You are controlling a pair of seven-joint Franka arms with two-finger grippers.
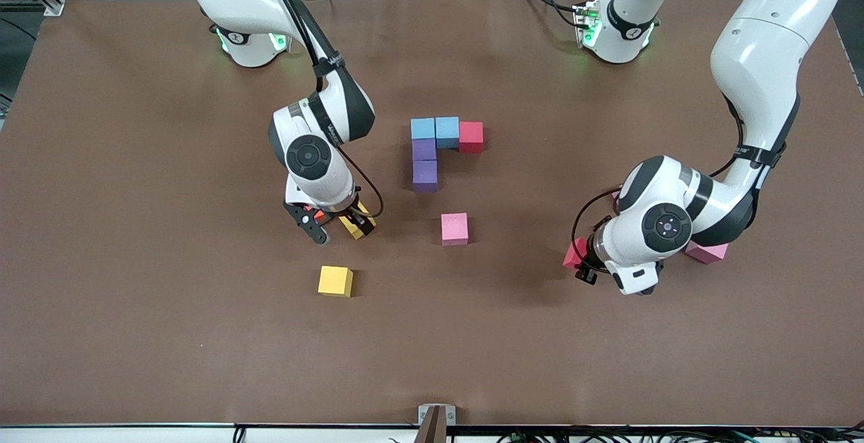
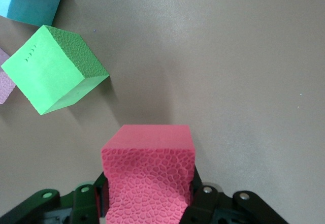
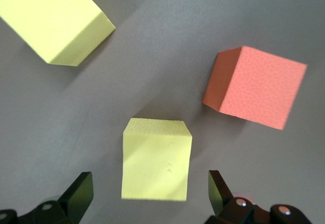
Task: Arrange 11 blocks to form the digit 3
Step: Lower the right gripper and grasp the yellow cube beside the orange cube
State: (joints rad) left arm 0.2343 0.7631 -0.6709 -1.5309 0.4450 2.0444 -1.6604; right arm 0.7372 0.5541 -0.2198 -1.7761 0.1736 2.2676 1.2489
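- the left gripper (image 1: 586, 269) is clamped on a red matte foam cube (image 2: 148, 176), at the left arm's end of the table, near a pink foam cube (image 1: 707, 252) that peeks out from under the arm.
- the right gripper (image 1: 341, 227) has its fingers spread wide above a yellow foam cube (image 3: 156, 159), not yet squeezing it.
- the digit so far: two light blue foam cubes (image 1: 435, 129) and a second red cube (image 1: 471, 136) form one bar, with two purple foam cubes (image 1: 424, 164) running down from it toward the front camera; five placed, six to go.
- risk: the red cube seems to sit deep between the left fingers, and soft foam could twist in the grip, so it may land skewed against the figure.
- risk: if the right gripper closes off-centre, the yellow cube could be nudged aside rather than caught.
- the left wrist view alone shows a green foam cube (image 2: 53, 69), hidden under the arm in the front view.
- the right wrist view shows an orange foam cube (image 3: 256, 87) beside the yellow one; the front view shows barely a sliver of it.
- the front view shows a loose pink cube (image 1: 454, 228) and a spare yellow cube (image 1: 335, 281) nearer the front camera than the figure.
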